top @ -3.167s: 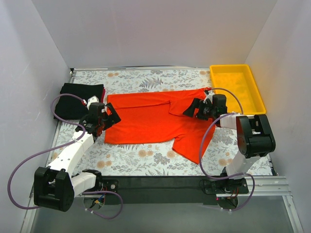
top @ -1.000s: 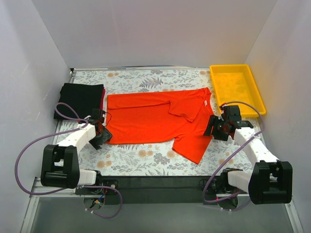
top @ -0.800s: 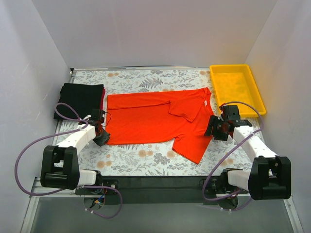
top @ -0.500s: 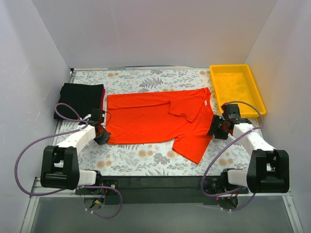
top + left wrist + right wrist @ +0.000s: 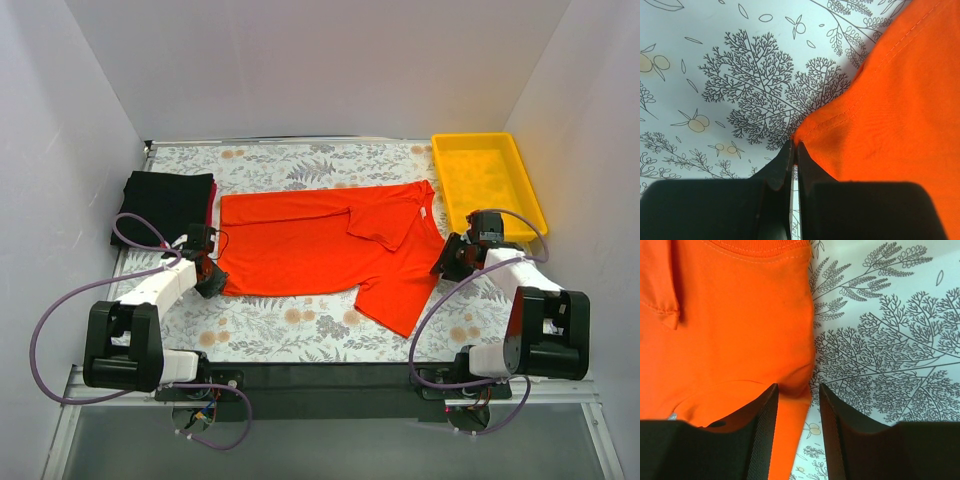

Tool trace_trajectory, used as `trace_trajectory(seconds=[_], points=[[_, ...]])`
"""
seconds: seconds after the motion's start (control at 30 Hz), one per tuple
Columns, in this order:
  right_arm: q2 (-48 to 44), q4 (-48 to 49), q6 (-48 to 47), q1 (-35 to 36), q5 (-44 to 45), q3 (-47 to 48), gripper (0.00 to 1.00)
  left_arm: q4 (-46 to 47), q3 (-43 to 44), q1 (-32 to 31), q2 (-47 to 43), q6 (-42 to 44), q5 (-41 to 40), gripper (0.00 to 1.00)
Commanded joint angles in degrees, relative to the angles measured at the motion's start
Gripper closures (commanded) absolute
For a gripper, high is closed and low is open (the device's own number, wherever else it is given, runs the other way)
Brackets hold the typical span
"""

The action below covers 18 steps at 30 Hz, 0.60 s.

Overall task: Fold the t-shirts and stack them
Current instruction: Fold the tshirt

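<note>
**Both arms on orange t-shirt point(image 5: 310, 250) edges**

Shirt lies flat mid-worktop point(image 5: 300, 335), one sleeve folded in. Left fingers point(image 5: 785, 162) are together, clamped on its 8 o'clock hem corner. Right fingers point(image 5: 452, 262) are apart, straddling the 3 o'clock edge; probably touching cloth, can't confirm. Folded black t-shirt point(image 5: 165, 205) at 10 o'clock, yellow tray point(image 5: 536, 205) at 2.

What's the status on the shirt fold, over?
Left gripper shut on corner of orange shirt. Right gripper open, astride its right edge. Black stack, yellow tray off to the sides.
</note>
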Motion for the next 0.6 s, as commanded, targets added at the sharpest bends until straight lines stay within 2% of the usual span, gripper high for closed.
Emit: trace_trajectory(seconds=[0.0, 0.13, 0.23, 0.47, 0.57], points=[[1.0, 3.5, 1.1, -0.5, -2.1, 0.2, 0.62, -0.5, -1.7, 0.1, -0.4, -0.2, 0.8, 1.0], [2.4, 4.3, 0.6, -0.8, -2.7, -0.5, 0.62, -0.5, -1.6, 0.1, -0.4, -0.3, 0.9, 1.0], [3.4, 4.7, 0.5, -0.9, -2.9, -1.1, 0.67, -0.5, -1.6, 0.1, -0.4, -0.2, 0.8, 1.0], [0.2, 2.1, 0.0, -1.0, -3.4, -4.9, 0.98, -4.8, 0.0, 1.0, -3.5, -2.8, -0.9, 1.0], [-2.6, -1.1, -0.8, -1.1, -2.0, -5.0, 0.99, -6.1, 0.4, 1.8, -6.2, -3.6, -1.0, 1.0]])
